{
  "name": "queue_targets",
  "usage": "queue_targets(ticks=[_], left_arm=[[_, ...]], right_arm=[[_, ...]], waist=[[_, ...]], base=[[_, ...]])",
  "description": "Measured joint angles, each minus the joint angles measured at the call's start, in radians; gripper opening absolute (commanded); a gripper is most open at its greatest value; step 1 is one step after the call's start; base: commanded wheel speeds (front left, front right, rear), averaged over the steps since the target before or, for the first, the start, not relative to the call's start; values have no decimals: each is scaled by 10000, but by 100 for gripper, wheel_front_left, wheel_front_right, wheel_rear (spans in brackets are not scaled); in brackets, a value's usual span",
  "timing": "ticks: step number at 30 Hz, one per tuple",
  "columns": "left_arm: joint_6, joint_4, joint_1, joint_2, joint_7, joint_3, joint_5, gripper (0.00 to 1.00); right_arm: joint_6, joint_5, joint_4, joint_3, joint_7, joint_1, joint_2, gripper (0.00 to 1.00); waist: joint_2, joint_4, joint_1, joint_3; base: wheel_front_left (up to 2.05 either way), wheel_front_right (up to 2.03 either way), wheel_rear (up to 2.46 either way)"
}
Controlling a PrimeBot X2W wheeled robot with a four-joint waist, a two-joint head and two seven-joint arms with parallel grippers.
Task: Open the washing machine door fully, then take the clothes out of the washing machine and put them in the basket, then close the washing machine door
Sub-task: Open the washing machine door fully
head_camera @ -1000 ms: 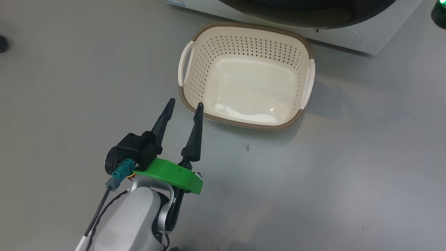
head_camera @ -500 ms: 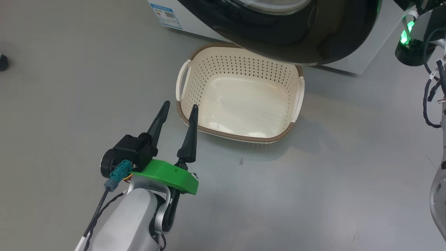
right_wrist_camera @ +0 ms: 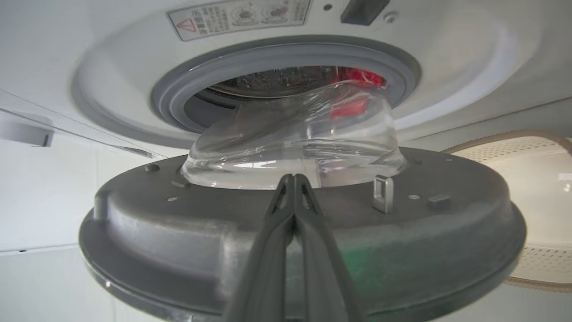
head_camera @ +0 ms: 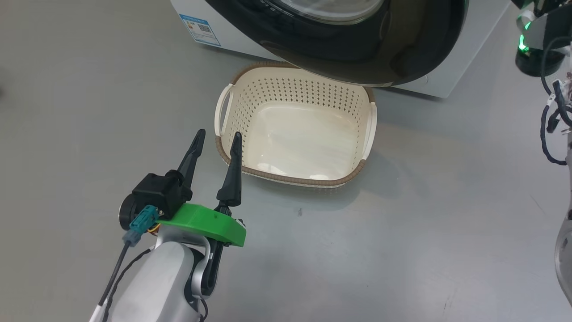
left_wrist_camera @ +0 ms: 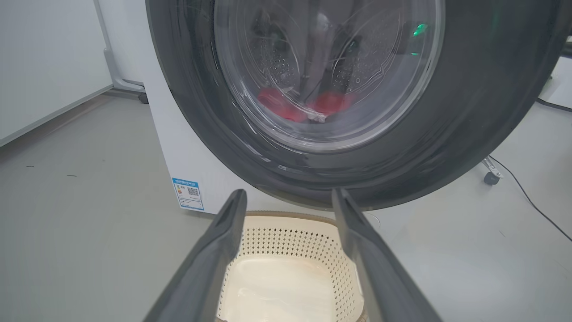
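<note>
Fingers of the left gripper [head_camera: 219, 133] stand wide apart, holding nothing, their tips just beside the basket [head_camera: 286, 179] at its near left corner. Past the basket, the washing machine door [head_camera: 357, 58] hangs partly open above its far rim. The right gripper [right_wrist_camera: 290, 178], pinched together, points at the door's inner face. Red clothes [left_wrist_camera: 328, 102] lie inside the washing machine [head_camera: 447, 71].

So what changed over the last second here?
Mostly the head camera moved: the whole view shifted, bringing in more of the door, which now overlaps the basket's far rim; whether it swung, I cannot tell. Left gripper stays open beside the empty basket; right gripper stays shut.
</note>
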Motion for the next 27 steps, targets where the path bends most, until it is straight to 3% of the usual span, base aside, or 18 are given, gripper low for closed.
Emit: queue_targets(ticks=[9,16,27], left_arm=[[0,105,15,-2,0,403,132,100],[-4,311,321,0,-29,963,466,100],[-130,491,888,40,-29,1572,606,100]], right_arm=[[2422,-2813,-963,1505,-1490,703,-1348,0],[2391,-4625,-1866,2633,-3035,1733,-1799,0],[2309,-6197,-3425,3939,-5712,3929,-2077,0]], waist=[[0,-255,0,-364],[0,-647,0,-919],[0,-1340,0,-1821]], base=[[0,0,0],[0,0,0],[0,0,0]])
